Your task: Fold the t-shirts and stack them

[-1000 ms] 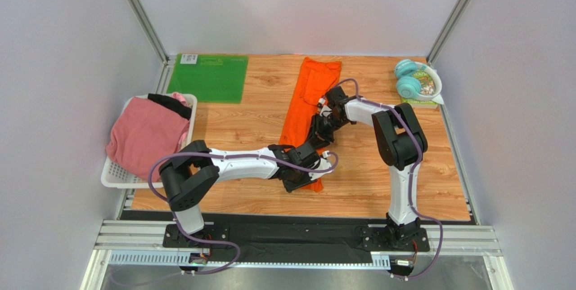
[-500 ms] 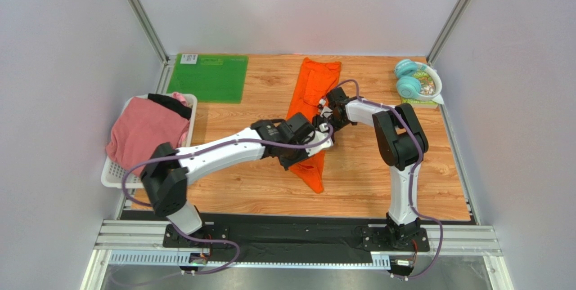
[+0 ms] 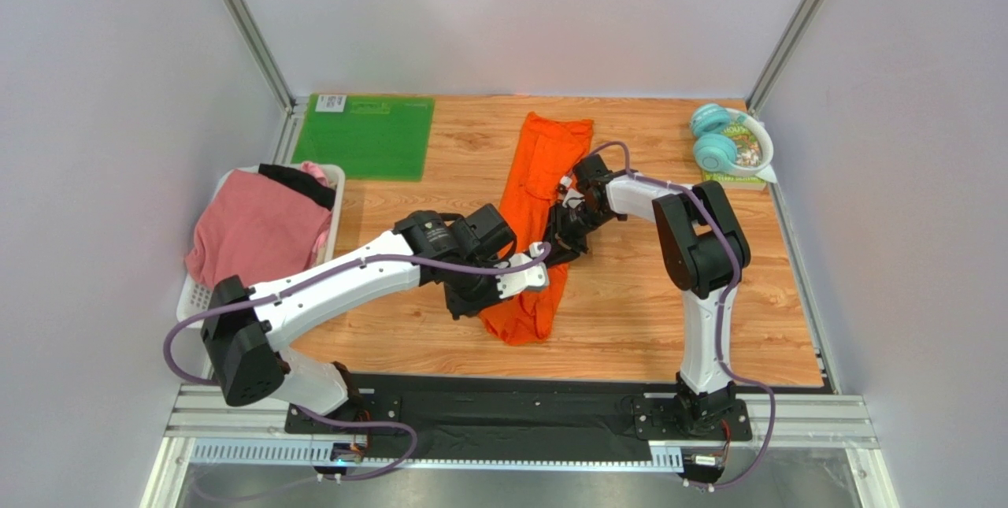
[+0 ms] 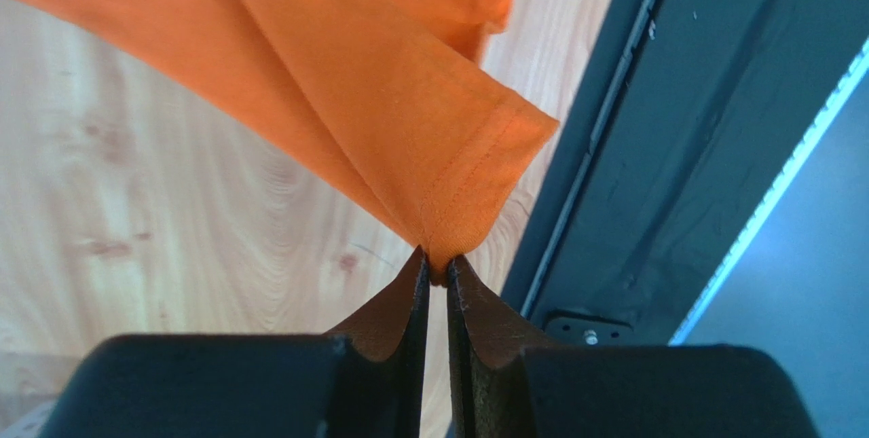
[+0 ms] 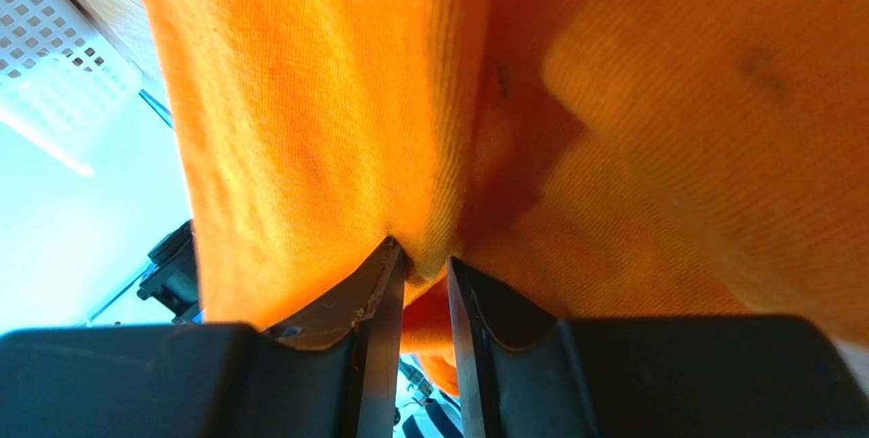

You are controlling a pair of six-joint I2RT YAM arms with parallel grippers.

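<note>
The orange t-shirt (image 3: 547, 171) lies as a long strip down the middle of the wooden table, its near end lifted and bunched. My left gripper (image 3: 485, 300) is shut on a hemmed corner of it (image 4: 449, 153), the cloth pinched at the fingertips (image 4: 436, 265) above the table's near edge. At the strip's middle, my right gripper (image 3: 556, 246) is shut on a fold of the same shirt, which fills the right wrist view (image 5: 306, 102); the fold is pinched at that gripper (image 5: 426, 260). A pink t-shirt (image 3: 252, 230) and a black one (image 3: 303, 184) lie in the basket.
A white basket (image 3: 195, 307) stands at the left edge. A flat green mat (image 3: 364, 137) lies at the back left. Teal headphones (image 3: 717, 137) and a small bowl sit at the back right. A black rail (image 4: 663, 183) runs along the near edge.
My left gripper has carried the shirt's near corner away from the front and then leftward, so the lower end now hangs bunched left of the strip. The right gripper has stayed put.
</note>
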